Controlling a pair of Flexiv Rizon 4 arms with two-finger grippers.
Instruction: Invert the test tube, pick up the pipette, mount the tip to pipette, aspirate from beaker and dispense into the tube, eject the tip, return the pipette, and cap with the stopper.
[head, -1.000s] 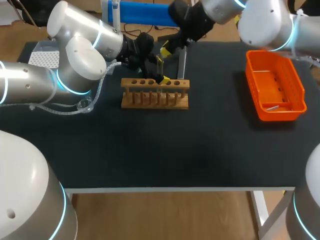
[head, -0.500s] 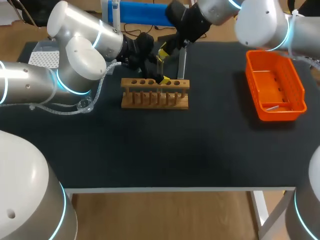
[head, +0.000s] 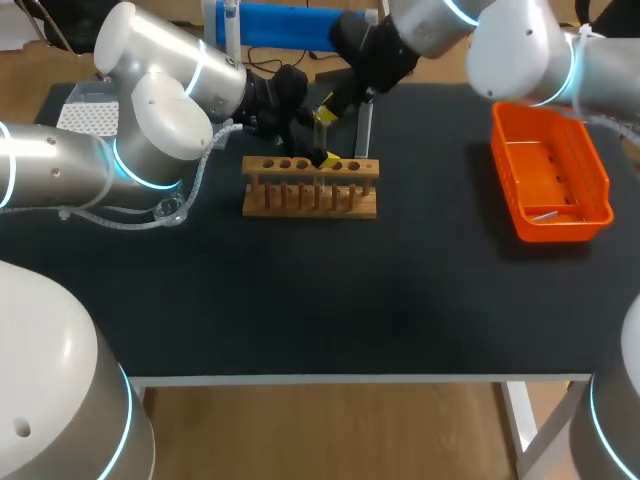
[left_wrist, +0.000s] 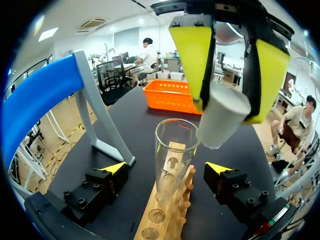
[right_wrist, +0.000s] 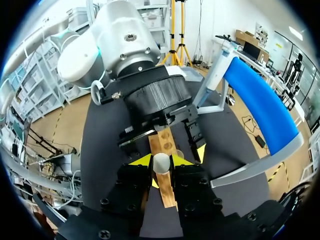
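Over the rack (head: 310, 187) at the far side of the surface (head: 350, 300), both arms meet at one tube (left_wrist: 172, 150). The tube stands upright in a rack hole with its mouth open and uncapped. Whether it holds any liquid I cannot tell.

The right gripper (left_wrist: 227, 75) is closed on the stopper (left_wrist: 222, 117), a white plug pinched between its yellow pads. The stopper hangs tilted, close above the tube's mouth and a little to one side of it (apart from the rim, as far as the left wrist view shows).

The left gripper (left_wrist: 165, 169) sits low by the rack with its fingers spread on either side of the tube. There is a gap on each side, so it is open and grips nothing.

The step in hand looks to be the last one, capping. The next move calls for bringing the stopper into line over the mouth, squaring it so it is no longer canted, and lowering it straight in with a light press. The tube is thin glass in a loose hole and would likely rock under a sideways push. Closing the left gripper on it first would steady it, and the press should stay gentle.
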